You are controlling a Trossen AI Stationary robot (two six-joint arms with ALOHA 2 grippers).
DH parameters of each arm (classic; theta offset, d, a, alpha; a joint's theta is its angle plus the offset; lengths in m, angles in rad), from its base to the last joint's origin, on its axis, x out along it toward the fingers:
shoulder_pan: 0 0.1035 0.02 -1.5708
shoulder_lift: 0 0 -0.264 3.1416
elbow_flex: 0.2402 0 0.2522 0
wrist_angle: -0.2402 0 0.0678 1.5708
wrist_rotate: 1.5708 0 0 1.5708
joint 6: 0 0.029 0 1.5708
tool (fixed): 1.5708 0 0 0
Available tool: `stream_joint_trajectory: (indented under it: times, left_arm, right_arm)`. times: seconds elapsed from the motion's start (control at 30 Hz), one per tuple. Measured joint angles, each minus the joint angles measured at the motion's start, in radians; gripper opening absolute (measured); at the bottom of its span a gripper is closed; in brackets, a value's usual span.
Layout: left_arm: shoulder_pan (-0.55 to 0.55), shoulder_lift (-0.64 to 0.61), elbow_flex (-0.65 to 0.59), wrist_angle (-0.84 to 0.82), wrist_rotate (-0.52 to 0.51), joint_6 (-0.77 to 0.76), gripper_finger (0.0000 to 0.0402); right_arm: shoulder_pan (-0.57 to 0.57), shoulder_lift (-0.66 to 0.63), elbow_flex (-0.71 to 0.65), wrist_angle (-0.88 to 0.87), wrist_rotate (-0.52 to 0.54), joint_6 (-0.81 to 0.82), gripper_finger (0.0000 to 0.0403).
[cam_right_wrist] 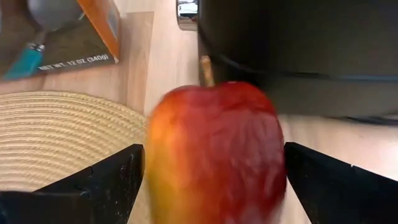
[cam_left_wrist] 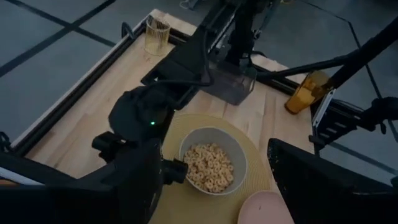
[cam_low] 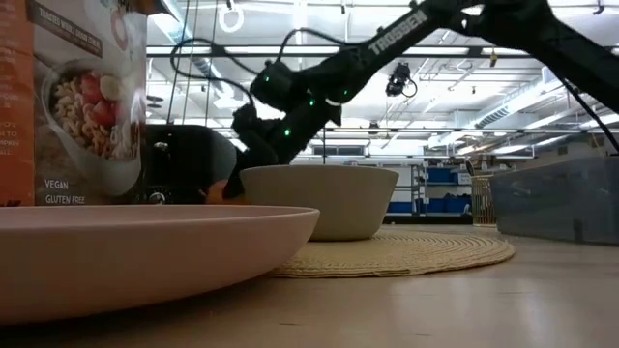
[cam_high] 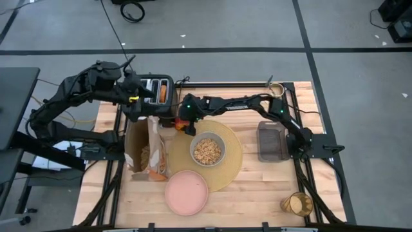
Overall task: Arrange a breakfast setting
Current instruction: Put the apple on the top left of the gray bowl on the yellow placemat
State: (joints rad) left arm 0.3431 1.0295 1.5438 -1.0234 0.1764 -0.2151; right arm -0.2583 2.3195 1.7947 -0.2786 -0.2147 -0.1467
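One table [cam_high: 257, 193] carries everything, with two arms over it. On it lies one round placemat [cam_high: 233, 169], and beside that stands one cereal box [cam_high: 147, 151] and, at the far edge, one black toaster [cam_high: 154, 96] with a toast round [cam_high: 163, 94] showing in a slot. One pink plate [cam_high: 187, 192] sits at the near edge, overlapping the mat's rim. One grey tray [cam_high: 273, 142] lies well to the right of the mat. One bowl [cam_high: 207, 149] of cereal rings rests on the mat. Two glasses stand apart: an amber tumbler [cam_high: 297, 204] at the near right corner and a clear glass [cam_high: 276, 89] at the far right corner. One apple [cam_right_wrist: 214, 149] stands on the bare wood just off the mat's far-left rim, close in front of the toaster.

The right gripper [cam_right_wrist: 214, 180] is lowered around the apple: its fingers [cam_right_wrist: 106, 180] stand spread wide, one on each side of the fruit, with no clear gap visible between each finger and the skin. The stem points toward the toaster.

The left gripper [cam_high: 136, 103] hangs over the toaster's left side, fingers parted and holding nothing.
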Motion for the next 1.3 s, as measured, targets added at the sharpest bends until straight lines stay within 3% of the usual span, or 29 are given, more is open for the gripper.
stream_joint_trajectory:
  times: [0.13,0.47,0.77,1.3]
  left_arm:
    - [0.000,0.007,-0.026,0.002,-0.001,-0.014,0.0299]
    - [0.000,0.011,-0.063,0.008,0.002,-0.036,0.0299]
    - [0.000,0.009,-0.063,0.009,0.003,-0.035,0.0299]
    - [0.000,0.009,-0.063,0.009,0.003,-0.035,0.0299]
  right_arm:
    - [-0.002,0.055,0.041,-0.021,-0.021,-0.014,0.0380]
    - [0.006,0.042,0.049,-0.010,-0.014,-0.040,0.0364]
    - [0.006,0.045,0.051,-0.024,-0.015,-0.037,0.0397]
    - [0.011,0.046,0.051,0.038,-0.015,-0.118,0.0390]
